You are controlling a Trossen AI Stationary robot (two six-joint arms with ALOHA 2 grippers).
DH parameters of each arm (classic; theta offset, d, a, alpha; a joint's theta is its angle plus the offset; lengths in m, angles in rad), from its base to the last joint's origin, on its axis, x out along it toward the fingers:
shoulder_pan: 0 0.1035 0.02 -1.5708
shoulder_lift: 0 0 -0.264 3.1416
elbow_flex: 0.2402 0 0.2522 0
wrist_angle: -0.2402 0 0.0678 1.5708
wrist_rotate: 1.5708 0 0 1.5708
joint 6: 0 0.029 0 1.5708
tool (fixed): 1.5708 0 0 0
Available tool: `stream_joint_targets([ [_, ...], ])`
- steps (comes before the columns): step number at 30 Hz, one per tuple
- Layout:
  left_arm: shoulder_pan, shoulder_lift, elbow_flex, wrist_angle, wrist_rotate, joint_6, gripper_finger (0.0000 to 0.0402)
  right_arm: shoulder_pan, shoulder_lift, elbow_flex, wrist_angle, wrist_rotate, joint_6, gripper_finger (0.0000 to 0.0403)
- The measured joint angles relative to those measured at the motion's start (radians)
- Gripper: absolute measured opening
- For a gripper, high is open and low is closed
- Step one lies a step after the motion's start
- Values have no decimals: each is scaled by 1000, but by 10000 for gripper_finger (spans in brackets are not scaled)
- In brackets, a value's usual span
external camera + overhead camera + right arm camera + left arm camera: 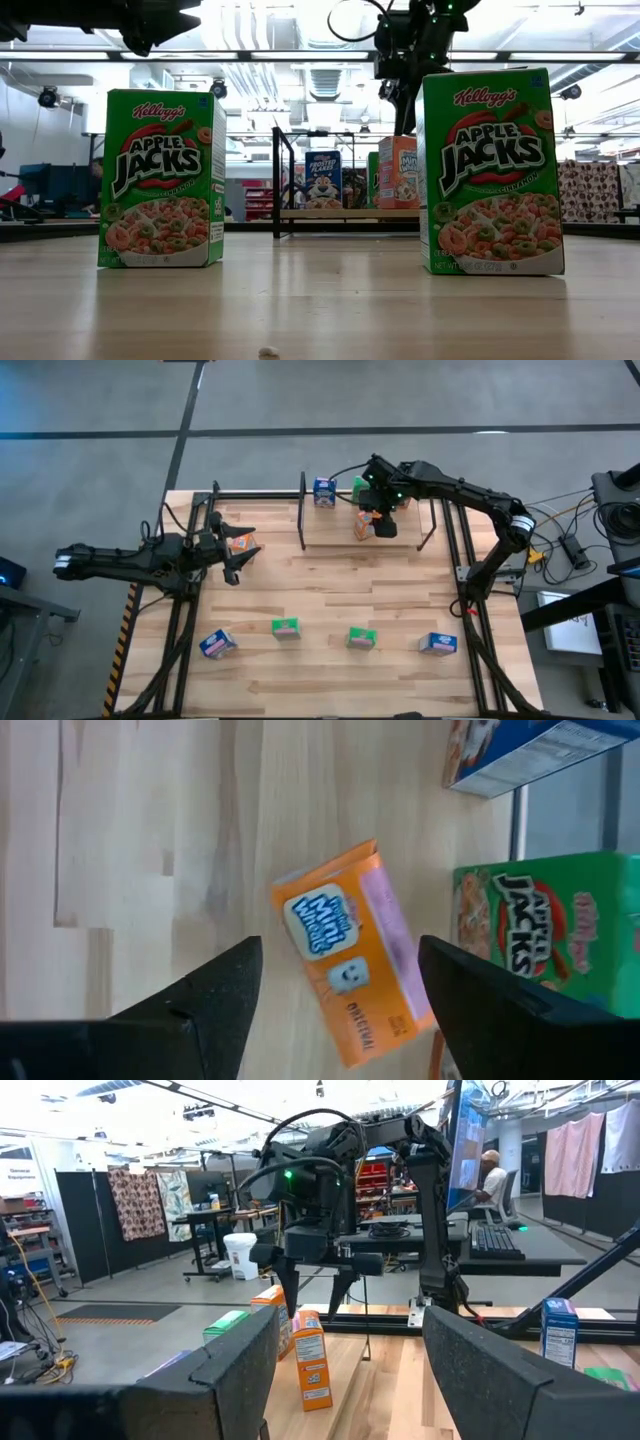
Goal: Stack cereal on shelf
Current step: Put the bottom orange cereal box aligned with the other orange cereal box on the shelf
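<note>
The right gripper (383, 520) is held wide open above the orange box (352, 963) standing on the shelf (330, 536), which could be toppled if clipped.

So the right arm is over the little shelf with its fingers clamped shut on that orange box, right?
Not quite. The right arm's fingers are over the shelf, but they are spread open. The right wrist view shows the orange box standing on the wood between them with a clear gap on each side, not clamped.
</note>
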Motion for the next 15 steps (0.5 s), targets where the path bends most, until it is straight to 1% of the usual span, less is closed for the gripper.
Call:
stream_joint_targets([
  [9,0,0,0,0,0,-3,231,-2,38,-9,18,10,-7,255],
  [15,0,0,0,0,0,-4,231,-3,50,-8,23,39,-24,230],
])
